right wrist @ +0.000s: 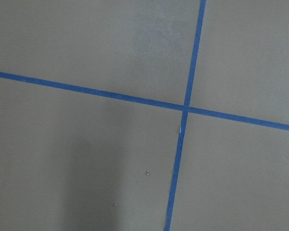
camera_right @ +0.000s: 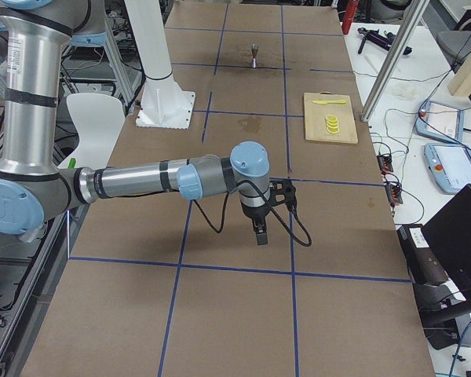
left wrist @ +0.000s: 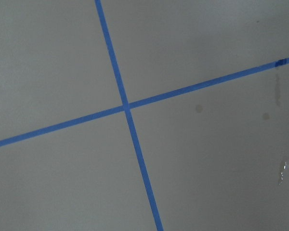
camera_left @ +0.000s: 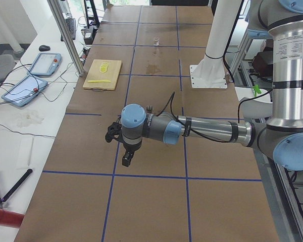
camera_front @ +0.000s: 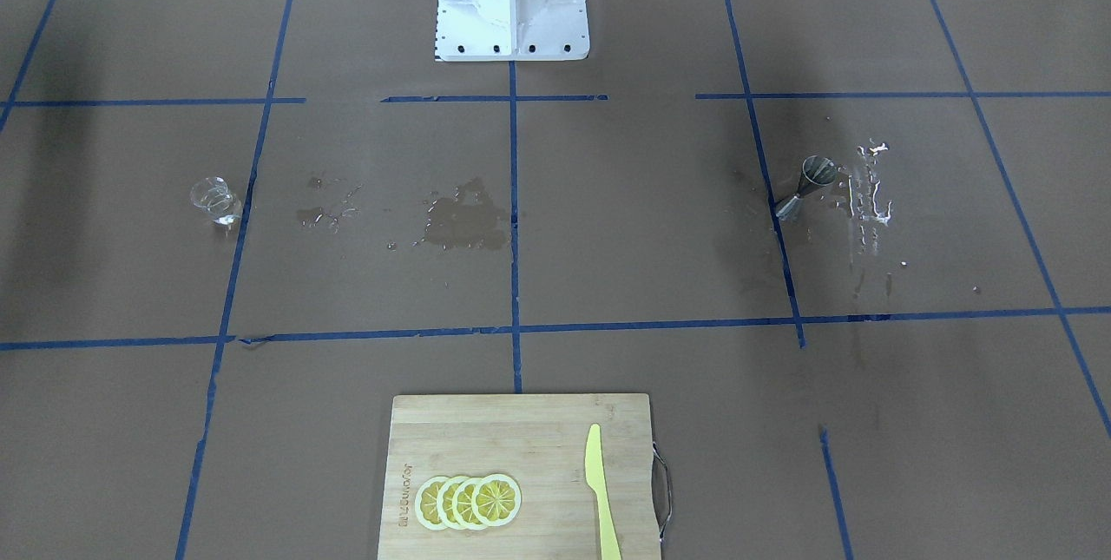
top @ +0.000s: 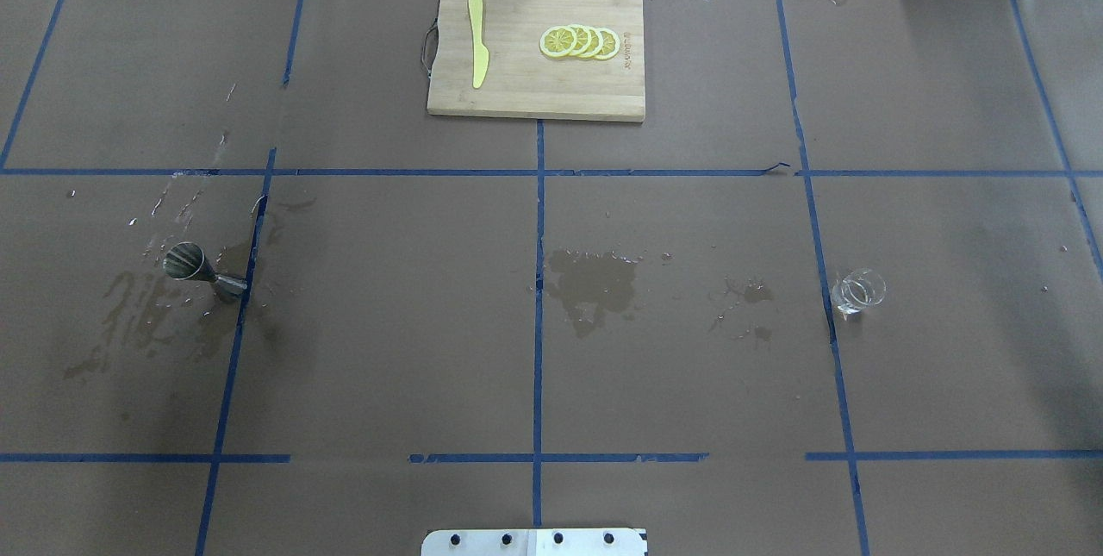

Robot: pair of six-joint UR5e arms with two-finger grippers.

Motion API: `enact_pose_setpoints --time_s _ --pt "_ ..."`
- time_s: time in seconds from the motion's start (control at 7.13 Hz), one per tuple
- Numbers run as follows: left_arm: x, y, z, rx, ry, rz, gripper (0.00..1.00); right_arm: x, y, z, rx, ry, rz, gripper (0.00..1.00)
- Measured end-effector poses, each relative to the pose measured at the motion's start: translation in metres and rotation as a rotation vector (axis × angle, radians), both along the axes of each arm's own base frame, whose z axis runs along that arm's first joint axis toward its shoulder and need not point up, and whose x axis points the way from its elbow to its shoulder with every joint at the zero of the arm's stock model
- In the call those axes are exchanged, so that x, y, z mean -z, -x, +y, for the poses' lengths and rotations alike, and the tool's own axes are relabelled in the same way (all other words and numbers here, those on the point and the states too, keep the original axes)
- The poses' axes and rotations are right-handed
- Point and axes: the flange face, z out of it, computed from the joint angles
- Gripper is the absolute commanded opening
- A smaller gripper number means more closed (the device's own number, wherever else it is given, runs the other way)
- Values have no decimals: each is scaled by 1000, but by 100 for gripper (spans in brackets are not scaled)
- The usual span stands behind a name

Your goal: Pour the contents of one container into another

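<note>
You had the glass (top: 857, 290) and jigger (top: 200, 267) standing well apart on the wet worktop (top: 388, 349). Left gripper (camera_left: 127, 160) and right gripper (camera_right: 259, 235) hung above it; couldn't tell how wide either was.

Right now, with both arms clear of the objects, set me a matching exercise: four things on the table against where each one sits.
Things:
1. glass
2. jigger
3. yellow knife
4. lemon slices

Places:
A. on the cutting board, at its handle end
B. on the board, overlapping in a row
C. on the table, robot's left side, among wet patches
D. on the table, robot's right side

Pairs: 1-D, 2-C, 3-A, 4-B.
</note>
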Motion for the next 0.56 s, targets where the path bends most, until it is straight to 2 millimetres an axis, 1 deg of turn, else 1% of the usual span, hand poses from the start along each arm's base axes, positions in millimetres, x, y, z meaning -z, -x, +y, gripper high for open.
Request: enact_pose_setpoints --time_s 0.28,0.56 --pt "11 -3 -8 -15 -119 46 100 6 0 -3 -2 -11 -3 100" --pt "10 -5 -16 -29 -313 83 100 5 0 -3 -2 -8 -2 100"
